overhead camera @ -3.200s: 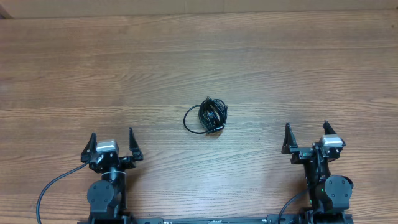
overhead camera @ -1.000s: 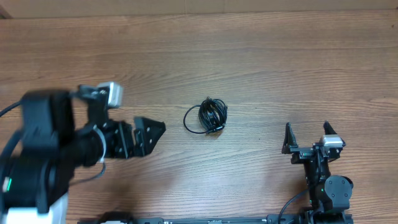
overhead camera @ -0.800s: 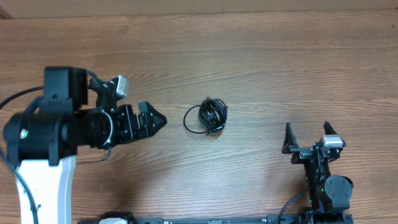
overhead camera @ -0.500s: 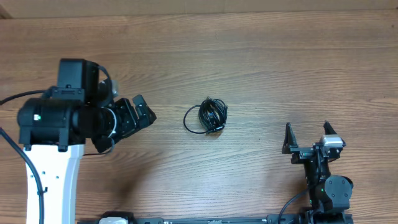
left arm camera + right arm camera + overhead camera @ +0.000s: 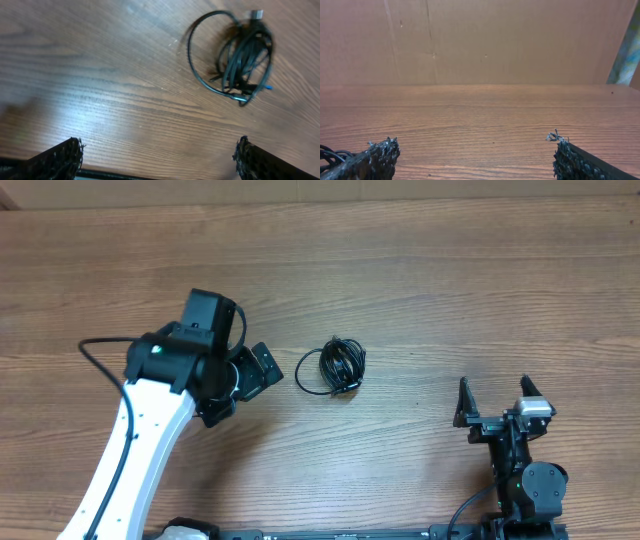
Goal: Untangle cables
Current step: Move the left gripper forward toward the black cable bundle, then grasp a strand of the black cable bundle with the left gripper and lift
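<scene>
Cables point(image 5: 335, 368) sat as one tangled black bundle on the wooden table point(image 5: 420, 270), nothing touching them. Left gripper point(image 5: 262, 372) hung just left of the bundle, pointing down at the table, jaws wide apart and empty. Right gripper point(image 5: 492, 402) was well off to the bundle's right, jaws also apart, empty.

wood-grain table point(image 5: 430, 290), plain brown cardboard wall point(image 5: 485, 40)

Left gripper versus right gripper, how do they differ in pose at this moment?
The left gripper is out beside the cables; the right gripper sits back at the near edge of the table, far from them. The left gripper faces down at the table; the right gripper faces level toward a cardboard wall. Both are open and empty.
</scene>
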Tool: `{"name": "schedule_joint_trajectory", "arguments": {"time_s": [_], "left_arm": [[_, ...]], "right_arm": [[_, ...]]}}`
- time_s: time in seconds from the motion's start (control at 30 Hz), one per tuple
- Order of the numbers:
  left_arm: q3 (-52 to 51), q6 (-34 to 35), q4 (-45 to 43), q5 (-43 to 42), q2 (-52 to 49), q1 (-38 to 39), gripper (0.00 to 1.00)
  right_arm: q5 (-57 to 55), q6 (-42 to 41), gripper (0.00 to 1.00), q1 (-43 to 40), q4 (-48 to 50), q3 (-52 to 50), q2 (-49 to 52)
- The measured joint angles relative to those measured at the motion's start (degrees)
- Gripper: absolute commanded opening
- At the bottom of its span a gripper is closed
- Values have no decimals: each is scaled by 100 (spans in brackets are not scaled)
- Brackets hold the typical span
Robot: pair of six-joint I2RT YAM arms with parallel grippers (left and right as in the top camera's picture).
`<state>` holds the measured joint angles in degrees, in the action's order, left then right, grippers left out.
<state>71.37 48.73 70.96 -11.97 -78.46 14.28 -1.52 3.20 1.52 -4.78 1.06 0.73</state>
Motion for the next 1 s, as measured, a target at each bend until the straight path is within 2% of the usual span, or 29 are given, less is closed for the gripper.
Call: {"name": "schedule_joint_trajectory", "arguments": {"time_s": [0.4, 0.57, 0.93, 1.0], "left_arm": [[-59, 535, -876, -573, -1637, 439, 100], [-66, 490, -1523, -756, -2326, 638, 93], [-74, 472, -1843, -831, -3071, 636, 83], [-76, 470, -1921, -844, -3158, 636, 78]], "right_arm": [[0, -2, 100, 0, -4, 0, 0], [0, 0, 100, 0, 0, 0, 0], [0, -2, 100, 0, -2, 0, 0], [0, 0, 100, 0, 2, 0, 0]]}}
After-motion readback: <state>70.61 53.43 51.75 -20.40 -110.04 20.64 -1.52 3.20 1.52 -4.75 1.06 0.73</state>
